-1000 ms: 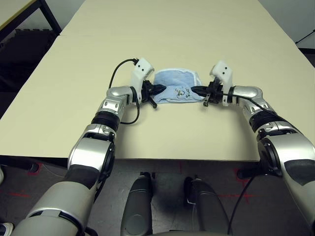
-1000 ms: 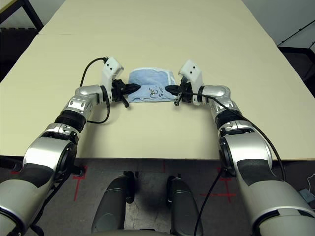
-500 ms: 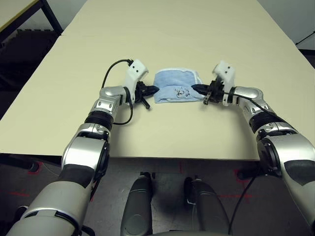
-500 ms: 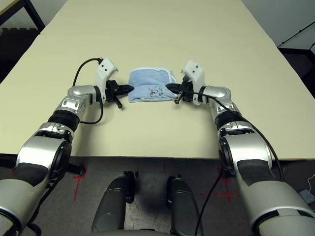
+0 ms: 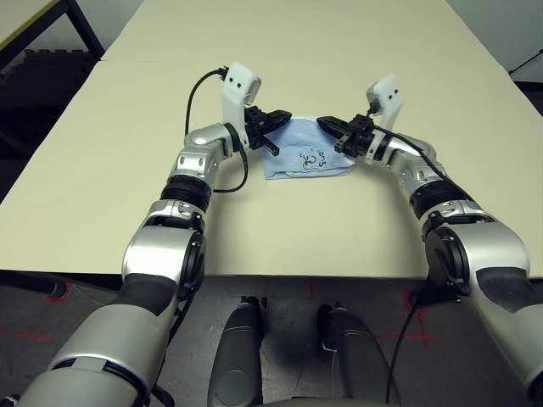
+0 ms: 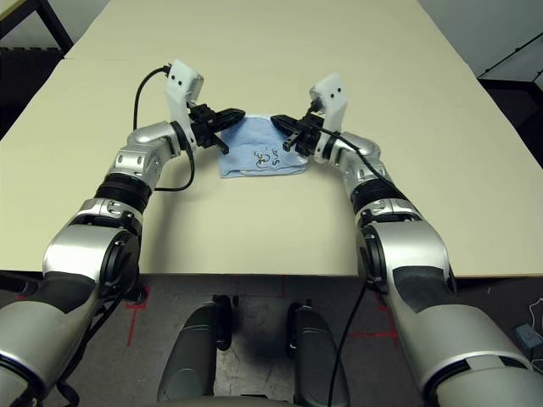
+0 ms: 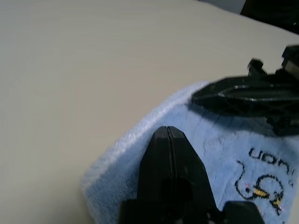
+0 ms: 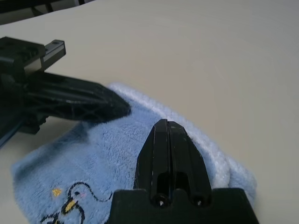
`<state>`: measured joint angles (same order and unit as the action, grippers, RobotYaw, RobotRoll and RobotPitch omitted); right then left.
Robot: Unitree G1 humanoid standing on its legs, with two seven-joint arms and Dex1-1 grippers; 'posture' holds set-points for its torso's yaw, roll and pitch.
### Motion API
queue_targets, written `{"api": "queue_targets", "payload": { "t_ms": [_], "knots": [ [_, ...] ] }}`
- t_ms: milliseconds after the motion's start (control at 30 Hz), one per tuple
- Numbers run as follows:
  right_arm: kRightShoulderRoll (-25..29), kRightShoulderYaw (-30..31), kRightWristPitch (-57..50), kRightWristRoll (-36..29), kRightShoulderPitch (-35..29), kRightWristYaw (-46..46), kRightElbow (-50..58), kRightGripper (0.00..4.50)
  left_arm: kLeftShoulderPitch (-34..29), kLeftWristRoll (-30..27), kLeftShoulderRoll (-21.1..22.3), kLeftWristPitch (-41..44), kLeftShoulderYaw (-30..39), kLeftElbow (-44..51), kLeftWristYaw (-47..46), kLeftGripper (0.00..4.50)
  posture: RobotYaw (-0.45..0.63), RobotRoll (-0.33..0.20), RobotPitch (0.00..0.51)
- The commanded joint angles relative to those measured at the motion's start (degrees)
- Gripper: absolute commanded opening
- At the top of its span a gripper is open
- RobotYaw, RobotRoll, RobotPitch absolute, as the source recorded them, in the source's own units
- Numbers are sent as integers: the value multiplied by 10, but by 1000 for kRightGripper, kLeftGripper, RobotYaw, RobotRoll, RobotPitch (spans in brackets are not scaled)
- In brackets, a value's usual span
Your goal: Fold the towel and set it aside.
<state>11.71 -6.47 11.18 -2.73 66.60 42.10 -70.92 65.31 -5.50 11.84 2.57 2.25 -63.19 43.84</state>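
While folded towel [image 5: 307, 157] lies mid-table [image 5: 382, 59] | both end effectors [image 7: 168, 133] [image 8: 167, 125] closed, empty — over far edge

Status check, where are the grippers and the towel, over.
Left gripper and right gripper both shut, over towel's far edge. Towel folded, flat on table. Nothing in the way.

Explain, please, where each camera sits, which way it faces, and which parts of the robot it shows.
Left eye view: on the head, looking forward and down at the table; both silver forearms reach to the towel.
Right eye view: the other eye of that stereo camera; same scene.
Left wrist view: on the left wrist, looking along the shut left end effector over the towel; the right one is beyond.
Right wrist view: on the right wrist, looking along the shut right end effector; the left one is beyond.
Shared: all four show the towel.
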Motion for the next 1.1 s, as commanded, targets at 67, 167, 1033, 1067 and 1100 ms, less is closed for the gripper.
{"api": "queue_targets", "payload": {
  "t_ms": [67, 167, 1033, 1067, 1100],
  "knots": [
    [-9, 14, -15, 22, 6, -62, -12, 0, 16, 18, -2, -7, -6, -30, -18, 57, 10, 0, 218],
    [-11, 25, -23, 39, 7, -93, -17, 0, 19, 29, 4, -8, -7, -43, -37, 57, 16, 0, 220],
    [40, -31, 39, -32, -14, 66, 10, 0, -7, 21, 43, -39, -5, -6, 72, 57, 9, 0, 189],
    [51, -38, 49, -39, -15, 86, 12, 0, -16, 10, 53, -35, -1, 16, 99, 57, 9, 0, 189],
    [61, -46, 54, -50, -17, 109, 17, 0, -27, 0, 65, -29, 1, 42, 121, 57, 14, 0, 185]
  ]
}}
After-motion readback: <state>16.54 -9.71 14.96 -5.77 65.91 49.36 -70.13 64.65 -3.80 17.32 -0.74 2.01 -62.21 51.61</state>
